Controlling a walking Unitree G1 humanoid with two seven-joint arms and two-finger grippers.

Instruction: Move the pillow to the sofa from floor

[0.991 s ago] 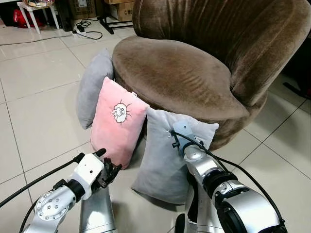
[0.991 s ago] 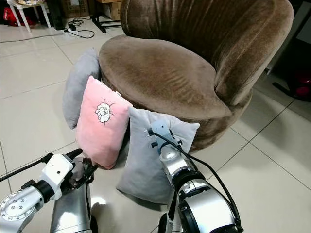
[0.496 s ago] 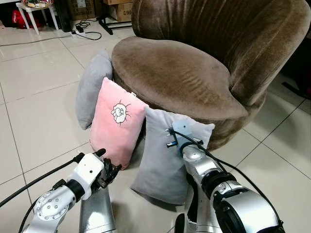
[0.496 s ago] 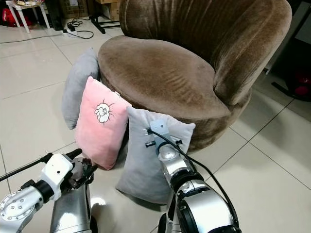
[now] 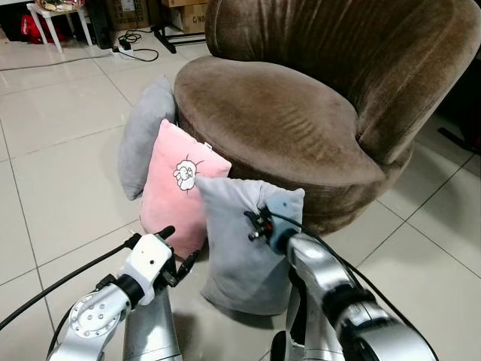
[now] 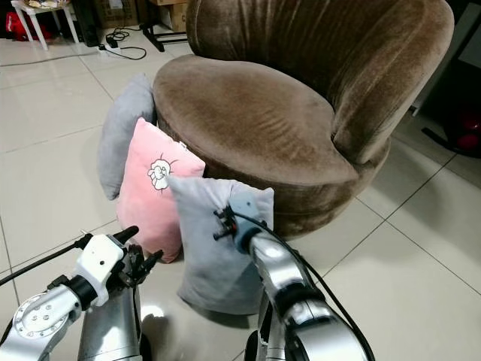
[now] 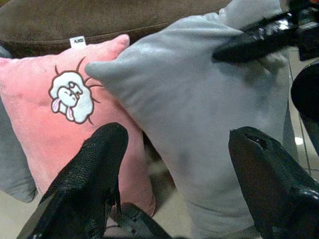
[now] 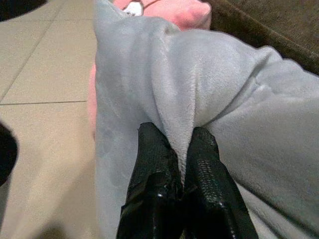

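- Your right pincer: fingers pressed together on a fold of the grey pillow, high on its near face, close to the upper edge. The cloth bunches up between the two black fingers.
- Your left pincer: fingers spread wide, holding nothing, low over the floor. It points at the seam where grey pillow and pink pillow meet; neither finger touches cloth.
- Grey pillow: stands upright on the floor directly ahead of both pincers, tilted, its far upper corner against the sofa base. It is not on the seat.
- Pink pillow: just beyond your left pincer and to the left of your right one, upright, touching the grey pillow's side and leaning on the sofa. White cartoon print faces you; a small tag shows at its top.
- Second grey cushion: behind the pink pillow, further left, also against the sofa.
- Sofa: round, brown plush, beyond all three pillows.
- Far back, left: cable on the tiles, white table legs.
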